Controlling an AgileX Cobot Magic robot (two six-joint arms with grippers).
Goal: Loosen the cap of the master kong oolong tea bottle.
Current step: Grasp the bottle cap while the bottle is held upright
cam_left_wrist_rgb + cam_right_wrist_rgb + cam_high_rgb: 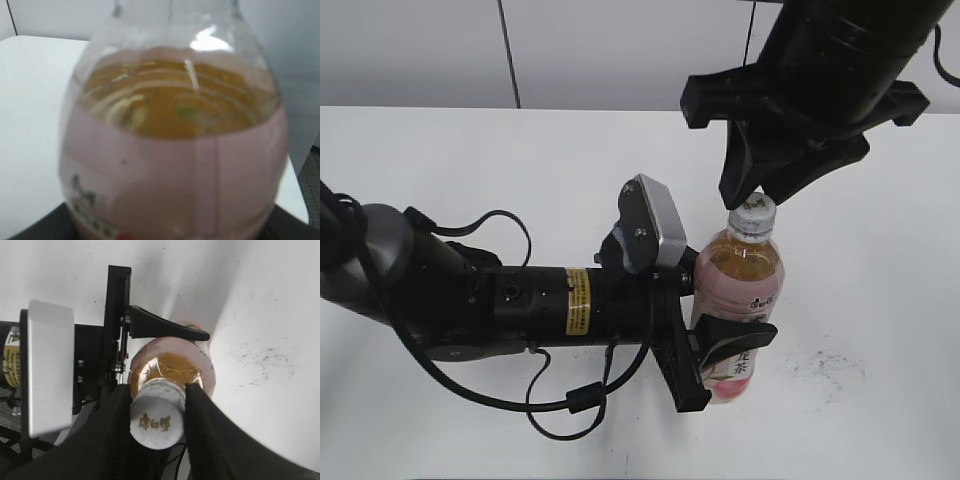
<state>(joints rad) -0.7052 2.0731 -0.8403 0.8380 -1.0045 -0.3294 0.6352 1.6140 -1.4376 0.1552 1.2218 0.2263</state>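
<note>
bottle upright on table, left pincer around its body, right pincer astride cap

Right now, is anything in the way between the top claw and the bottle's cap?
No. In the right wrist view the right gripper has a finger on each side of the cap, nothing between. The left gripper grips the bottle lower down.

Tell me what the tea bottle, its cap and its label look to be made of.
Clear bottle of amber tea: likely thin glossy plastic; highlights show and the tea is visible through the wall. Small white-grey round cap: looks like matte moulded plastic, with gold characters printed on top. Pink-and-white label: probably a smooth shrink film, since it follows the bottle's curve with a vertical seam.
</note>
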